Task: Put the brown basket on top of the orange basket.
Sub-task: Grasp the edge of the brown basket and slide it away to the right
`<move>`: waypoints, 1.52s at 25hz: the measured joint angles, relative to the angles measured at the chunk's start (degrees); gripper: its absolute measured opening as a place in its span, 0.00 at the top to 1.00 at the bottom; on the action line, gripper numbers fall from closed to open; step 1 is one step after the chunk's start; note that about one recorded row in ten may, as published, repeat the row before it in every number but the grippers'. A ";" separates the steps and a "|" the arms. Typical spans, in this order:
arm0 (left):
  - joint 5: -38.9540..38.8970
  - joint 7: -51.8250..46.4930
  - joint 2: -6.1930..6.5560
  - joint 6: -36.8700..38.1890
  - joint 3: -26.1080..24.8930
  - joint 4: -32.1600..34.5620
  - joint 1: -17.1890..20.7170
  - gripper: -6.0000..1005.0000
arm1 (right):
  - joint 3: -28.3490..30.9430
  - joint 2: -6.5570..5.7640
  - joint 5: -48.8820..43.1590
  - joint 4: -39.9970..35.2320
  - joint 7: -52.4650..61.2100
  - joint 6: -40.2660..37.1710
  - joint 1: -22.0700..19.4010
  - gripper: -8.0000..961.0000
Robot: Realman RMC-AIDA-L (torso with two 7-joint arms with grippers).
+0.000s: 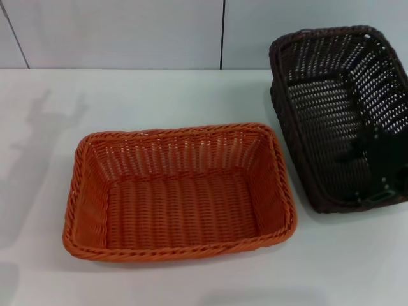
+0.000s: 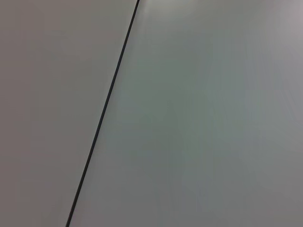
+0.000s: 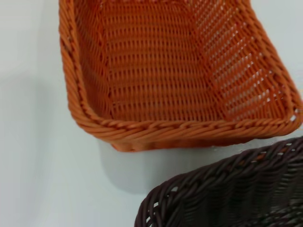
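Note:
The orange basket (image 1: pixel 178 191) sits empty and flat on the white table, near the middle of the head view. To its right the brown basket (image 1: pixel 325 108) is lifted and tilted, its opening turned toward the camera. My right gripper (image 1: pixel 376 162) shows as a dark shape through the weave at that basket's right side, shut on its wall. In the right wrist view the brown basket's braided rim (image 3: pixel 227 189) is very close, with the orange basket (image 3: pixel 156 71) just beyond it across a narrow strip of table. My left gripper is out of view.
The white table (image 1: pixel 191 95) reaches back to a pale panelled wall (image 1: pixel 127 32) with dark vertical seams. The left wrist view holds only that wall and one seam (image 2: pixel 102 118).

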 joint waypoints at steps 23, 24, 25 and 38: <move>0.03 0.29 0.27 0.84 -0.01 -0.12 -0.59 0.17 | 4.81 2.09 0.08 -20.35 0.58 8.75 -5.10 0.27; 0.03 0.28 0.23 0.87 -0.05 -0.28 -0.63 0.17 | 4.81 2.09 0.08 -20.35 0.58 8.75 -5.10 0.27; 0.03 0.28 0.23 0.87 -0.05 -0.28 -0.63 0.17 | 4.63 2.09 -0.33 -19.40 0.55 8.79 -5.04 0.27; -2.86 0.22 0.35 0.97 -0.27 -0.01 -0.46 0.17 | -1.53 2.00 -5.21 -7.74 0.04 5.84 -2.58 0.27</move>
